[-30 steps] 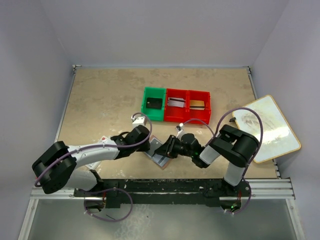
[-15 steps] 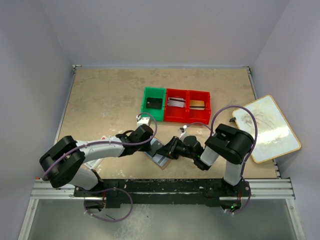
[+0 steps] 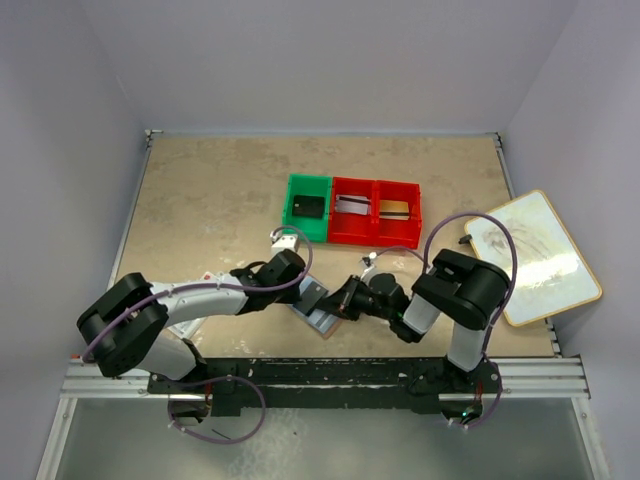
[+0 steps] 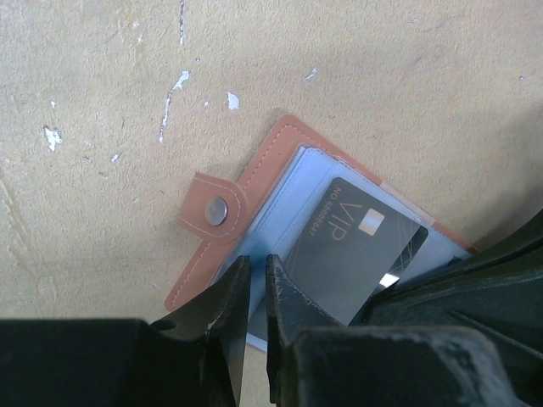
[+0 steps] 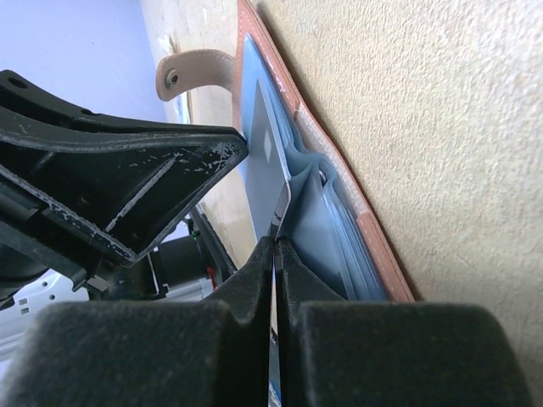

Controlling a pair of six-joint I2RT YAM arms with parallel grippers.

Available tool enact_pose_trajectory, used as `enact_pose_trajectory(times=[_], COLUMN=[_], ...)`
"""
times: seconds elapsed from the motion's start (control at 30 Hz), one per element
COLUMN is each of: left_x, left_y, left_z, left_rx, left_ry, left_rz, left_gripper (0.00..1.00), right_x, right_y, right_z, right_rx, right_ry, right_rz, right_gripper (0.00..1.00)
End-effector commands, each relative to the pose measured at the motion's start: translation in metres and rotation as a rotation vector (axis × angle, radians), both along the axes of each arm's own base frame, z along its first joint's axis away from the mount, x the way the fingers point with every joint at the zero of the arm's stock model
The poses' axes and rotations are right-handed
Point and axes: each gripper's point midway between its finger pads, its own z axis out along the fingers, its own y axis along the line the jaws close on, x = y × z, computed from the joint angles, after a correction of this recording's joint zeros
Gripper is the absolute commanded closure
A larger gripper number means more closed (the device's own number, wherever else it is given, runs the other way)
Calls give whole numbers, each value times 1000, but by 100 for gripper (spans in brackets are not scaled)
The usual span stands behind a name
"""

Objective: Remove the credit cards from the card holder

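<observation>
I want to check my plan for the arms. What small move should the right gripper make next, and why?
Probably pull the dark card straight out of its pocket. The right gripper is shut on its edge, the card sits partly inside the card holder, and the left gripper seems to pin the holder down.

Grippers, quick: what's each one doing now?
Left gripper: jaws nearly closed at the card holder's edge; grip cannot be told.
Right gripper: closed, holding the grey card.

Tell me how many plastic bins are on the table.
3, side by side: the green bin on the left, the middle red bin, and the right red bin. None appears hidden.
</observation>
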Motion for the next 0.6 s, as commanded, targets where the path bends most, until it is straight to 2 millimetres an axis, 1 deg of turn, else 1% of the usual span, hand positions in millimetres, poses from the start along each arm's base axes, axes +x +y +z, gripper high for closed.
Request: enact_pose_trajectory(times=[0.0,0.23,0.37,0.43,0.5,0.57], left_x=[-8,-6,-5,-2,2,7], left_y=[18,20,17,10,3,-6], left_z=[-12,-11,-6,3,17,36], left_rx=[59,66,49,17,-21,-72], left_ry=[25,20,11,-4,-25,-56], left_rz=[29,39,36,27,27,30], left_gripper=[90,91,90,84,72,68], right_x=[-2,-13,-12,-9,-5,-2], right_y=[-9,-20,-21,-18,-15,-13], right_z=[-1,-3,-5,-4,-3,-2], right_rx=[-34,-34,-34,-29,-28,-23], right_ry=[-14,6,12,9,5,-1], right_rz=[-9,-5,-17,-20,-26,-33], right_gripper=[100,100,100,100,100,100])
